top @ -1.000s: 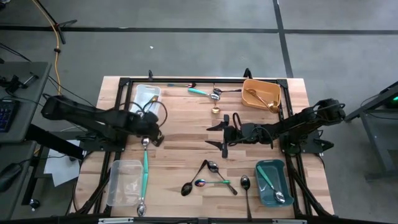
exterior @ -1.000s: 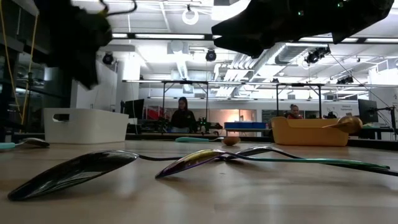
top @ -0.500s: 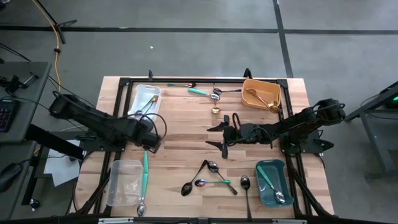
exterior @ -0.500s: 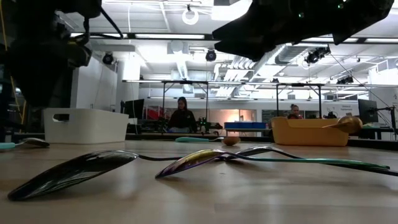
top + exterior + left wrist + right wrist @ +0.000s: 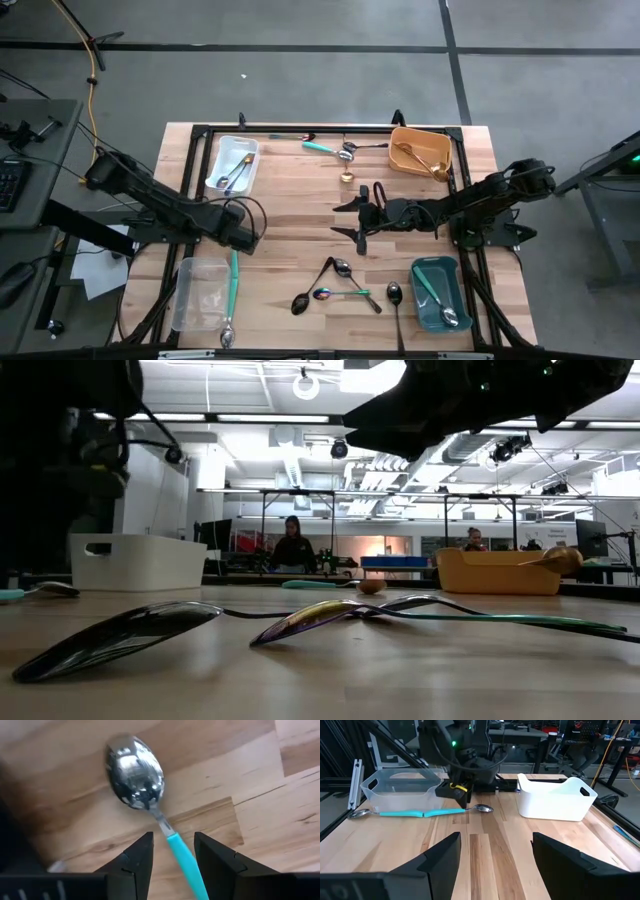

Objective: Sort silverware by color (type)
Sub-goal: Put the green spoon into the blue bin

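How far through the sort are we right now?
Partly done. Spoons already lie in the white bin, orange bin and teal bin; the clear bin looks empty. In hand: the left claw is open astride a teal-handled spoon on the table. The right claw waits open mid-table. Still loose: the black and rainbow spoons near the front edge, and several by the far edge.

Open wood is left between the white bin [image 5: 232, 165] and the clear bin [image 5: 199, 293], where the left gripper [image 5: 171, 851] is crowded by a teal spoon [image 5: 145, 797], while passage mid-table is open between the two grippers.
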You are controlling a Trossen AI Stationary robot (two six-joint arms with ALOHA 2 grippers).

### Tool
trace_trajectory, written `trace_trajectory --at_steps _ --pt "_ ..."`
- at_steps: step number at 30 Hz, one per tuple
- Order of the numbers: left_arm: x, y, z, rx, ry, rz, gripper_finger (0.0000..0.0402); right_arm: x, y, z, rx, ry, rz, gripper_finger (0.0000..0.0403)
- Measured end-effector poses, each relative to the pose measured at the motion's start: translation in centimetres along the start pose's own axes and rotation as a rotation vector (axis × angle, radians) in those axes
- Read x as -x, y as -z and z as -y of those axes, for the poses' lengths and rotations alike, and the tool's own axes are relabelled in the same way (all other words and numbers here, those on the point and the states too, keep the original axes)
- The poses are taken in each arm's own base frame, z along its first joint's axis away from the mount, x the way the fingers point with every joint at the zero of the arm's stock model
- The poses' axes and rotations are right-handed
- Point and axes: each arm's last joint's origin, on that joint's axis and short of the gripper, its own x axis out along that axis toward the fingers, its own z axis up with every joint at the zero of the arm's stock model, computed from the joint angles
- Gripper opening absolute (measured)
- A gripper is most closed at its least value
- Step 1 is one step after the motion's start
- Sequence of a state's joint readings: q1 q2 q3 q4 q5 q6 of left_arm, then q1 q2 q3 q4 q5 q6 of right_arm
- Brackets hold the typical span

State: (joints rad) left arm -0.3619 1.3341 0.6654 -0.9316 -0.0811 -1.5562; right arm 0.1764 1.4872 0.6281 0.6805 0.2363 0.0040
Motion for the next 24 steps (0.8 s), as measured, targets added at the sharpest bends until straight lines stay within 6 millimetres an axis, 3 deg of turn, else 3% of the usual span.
trace_trajectory --at_steps 16,24 --pt "-2.9 0.3 -1.2 0.082 0.038 0.063 0.0133 0.0 0.0 0.0 0.0 0.0 -0.002 0.024" --pt "-3.1 0.3 -1.5 0.081 0.023 0.08 0.0123 0.0 0.0 0.0 0.001 0.0 -0.003 0.024"
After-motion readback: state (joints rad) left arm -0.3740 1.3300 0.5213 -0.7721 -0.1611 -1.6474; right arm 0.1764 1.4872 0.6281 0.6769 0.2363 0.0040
